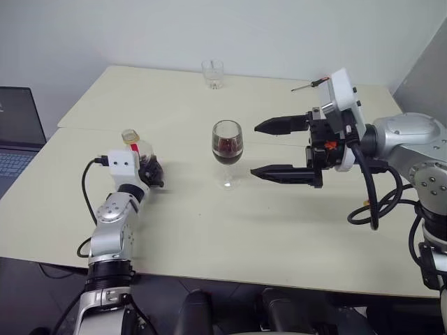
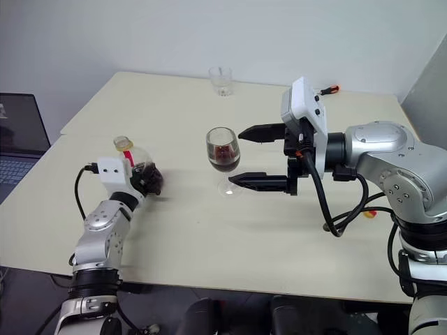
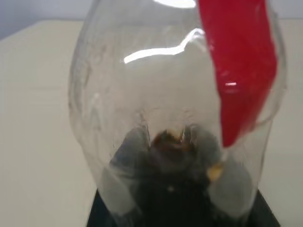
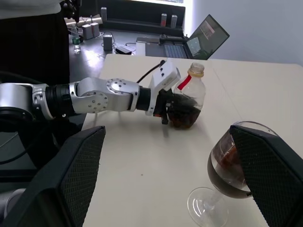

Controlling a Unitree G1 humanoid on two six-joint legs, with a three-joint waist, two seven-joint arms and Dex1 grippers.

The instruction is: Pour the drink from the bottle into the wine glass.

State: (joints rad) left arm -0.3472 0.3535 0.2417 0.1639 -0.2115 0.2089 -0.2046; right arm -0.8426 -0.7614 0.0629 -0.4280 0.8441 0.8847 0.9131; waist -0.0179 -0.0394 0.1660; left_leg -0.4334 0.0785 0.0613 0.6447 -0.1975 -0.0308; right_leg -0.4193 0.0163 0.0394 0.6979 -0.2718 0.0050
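Head camera views: The bottle (image 1: 140,150) is standing upright on the table (image 1: 209,230), on the robot's left side. The left gripper (image 1: 149,172) is sitting around the bottle's lower half; whether its fingers are clamping the bottle or resting loose beside it cannot be told. The open neck with its yellowish ring is showing at the top of the bottle. The wine glass (image 1: 227,148) is standing upright near the table's centre, well apart from the bottle, and the drink (image 1: 227,148) is filling the lower part of its bowl. The right gripper (image 1: 274,148) is hovering just beside the glass, pointing toward it, with its two fingers spread wide and nothing between them. A short clear tumbler (image 1: 212,73) is standing at the far edge of the table. A laptop (image 1: 17,132) is sitting beyond the table on the robot's left.

Left wrist view: The clear bottle wall (image 3: 142,94) is sitting directly in front of the camera, with the red label strip (image 3: 239,71) running down it. A dark remnant of liquid is lying at the base.

Right wrist view: The right gripper's fingers (image 4: 75,175) are standing wide apart. The wine glass is appearing just beside one finger. The bottle is standing further off, with the left gripper at its base.
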